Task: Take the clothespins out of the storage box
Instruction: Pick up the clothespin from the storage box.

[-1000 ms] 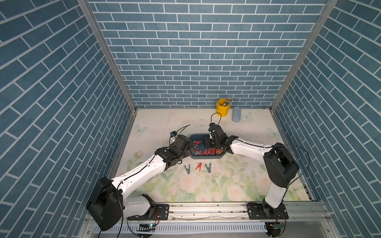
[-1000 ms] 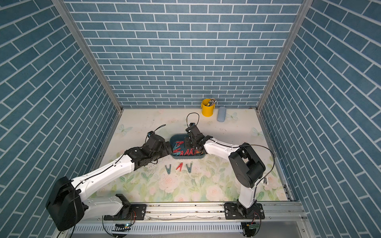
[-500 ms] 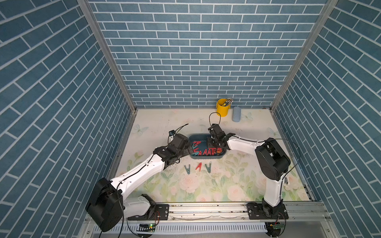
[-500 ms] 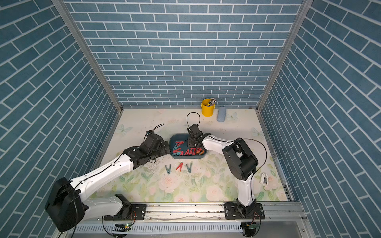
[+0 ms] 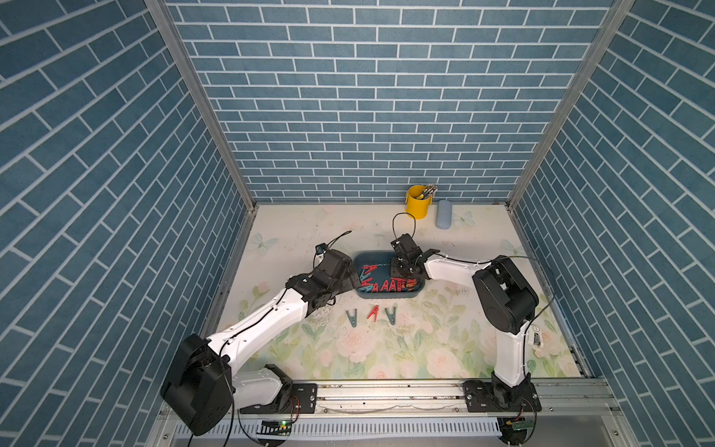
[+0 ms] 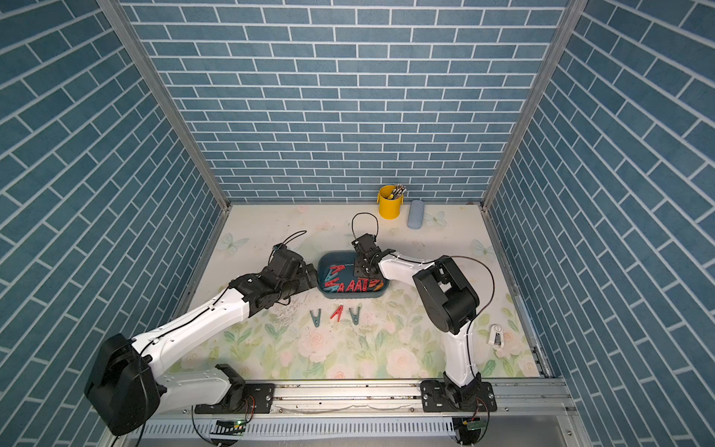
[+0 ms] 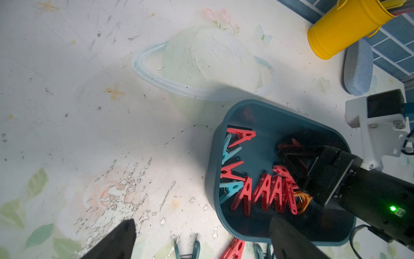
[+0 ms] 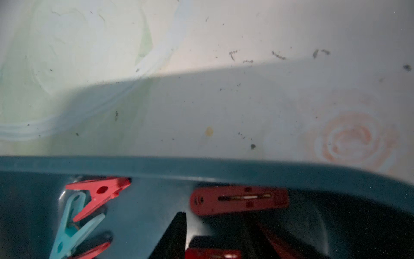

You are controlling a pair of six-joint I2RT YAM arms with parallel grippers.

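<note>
The shallow dark teal plastic storage box is seen near the middle of the floral mat. Small A-shaped plastic clothespins, mostly red with some teal and one orange, are held inside it, most of them ranged along its 6 o'clock wall. Three further clothespins are laid on the mat just outside that wall. The right gripper is set inside the box at its 3 o'clock end, jaws partly parted among red clothespins; whether one is pinched cannot be told. The left gripper is placed at the box's 9 o'clock end, spread wide and gripping nothing, with one finger over the mat and one over the box.
</note>
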